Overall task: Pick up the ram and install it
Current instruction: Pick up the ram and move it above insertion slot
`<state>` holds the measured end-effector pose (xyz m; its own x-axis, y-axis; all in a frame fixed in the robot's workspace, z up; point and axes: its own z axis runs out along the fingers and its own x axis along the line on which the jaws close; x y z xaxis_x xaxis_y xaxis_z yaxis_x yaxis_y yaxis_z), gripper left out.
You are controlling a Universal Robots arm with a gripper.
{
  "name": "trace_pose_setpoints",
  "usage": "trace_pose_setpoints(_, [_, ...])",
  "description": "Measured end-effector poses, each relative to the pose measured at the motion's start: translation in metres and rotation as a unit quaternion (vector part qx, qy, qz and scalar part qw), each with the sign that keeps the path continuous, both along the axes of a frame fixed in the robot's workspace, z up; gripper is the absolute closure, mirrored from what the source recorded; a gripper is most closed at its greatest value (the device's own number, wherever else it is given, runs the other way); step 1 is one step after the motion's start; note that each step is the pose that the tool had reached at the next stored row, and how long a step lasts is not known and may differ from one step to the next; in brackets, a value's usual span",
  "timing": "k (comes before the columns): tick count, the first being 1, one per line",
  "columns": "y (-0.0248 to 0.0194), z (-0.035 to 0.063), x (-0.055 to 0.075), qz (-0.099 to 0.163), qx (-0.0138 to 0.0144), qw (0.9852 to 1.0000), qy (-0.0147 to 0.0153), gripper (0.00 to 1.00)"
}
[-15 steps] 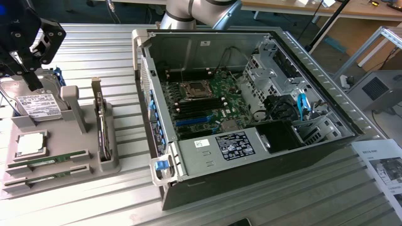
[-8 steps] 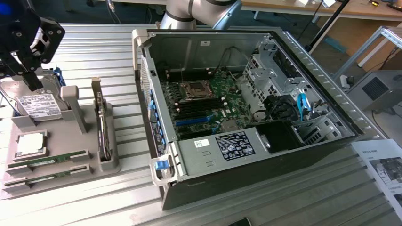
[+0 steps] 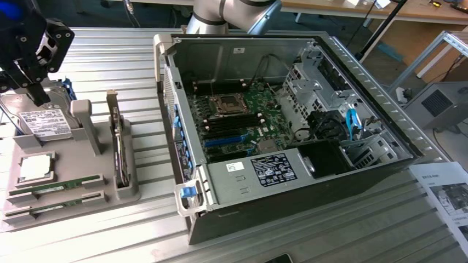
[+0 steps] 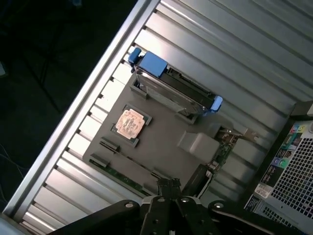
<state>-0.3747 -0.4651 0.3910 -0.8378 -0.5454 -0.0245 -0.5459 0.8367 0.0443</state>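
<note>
Two ram sticks, thin green boards, lie in slots at the near end of the grey tray (image 3: 91, 200), one (image 3: 57, 186) just behind the other (image 3: 51, 206). In the wrist view a green ram stick (image 4: 121, 177) runs along the tray's edge. My black gripper (image 3: 38, 98) hangs high over the tray's far end, above the hard drive (image 3: 45, 121), well apart from the ram. Its fingers (image 4: 168, 186) are shut together with nothing between them. The open computer case (image 3: 292, 137) shows the motherboard's black memory slots (image 3: 235, 124).
The tray also holds a square silver processor (image 3: 35, 167) and an upright expansion card (image 3: 117, 148) between the ram and the case. The hard drive has blue caddy ends (image 4: 152, 63). Ribbed metal table (image 3: 124, 60) all around; paper sheet (image 3: 447, 194) at the exterior view's right.
</note>
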Motion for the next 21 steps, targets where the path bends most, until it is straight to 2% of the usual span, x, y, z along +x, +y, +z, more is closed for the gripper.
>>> trace_pose_setpoints(7, [0.0000, 0.0000, 0.0007, 0.033, 0.0000, 0.9994, 0.0000, 0.89])
trace_pose_setpoints(14, [0.0000, -0.0001, 0.0014, 0.067, 0.0000, 0.9978, 0.0000, 0.89])
trace_pose_setpoints(16, [0.0000, -0.0002, 0.0015, 0.077, 0.0000, 0.9971, 0.0000, 0.89])
trace_pose_setpoints(21, [0.0000, -0.0003, 0.0021, 0.115, -0.0001, 0.9934, 0.0001, 0.89])
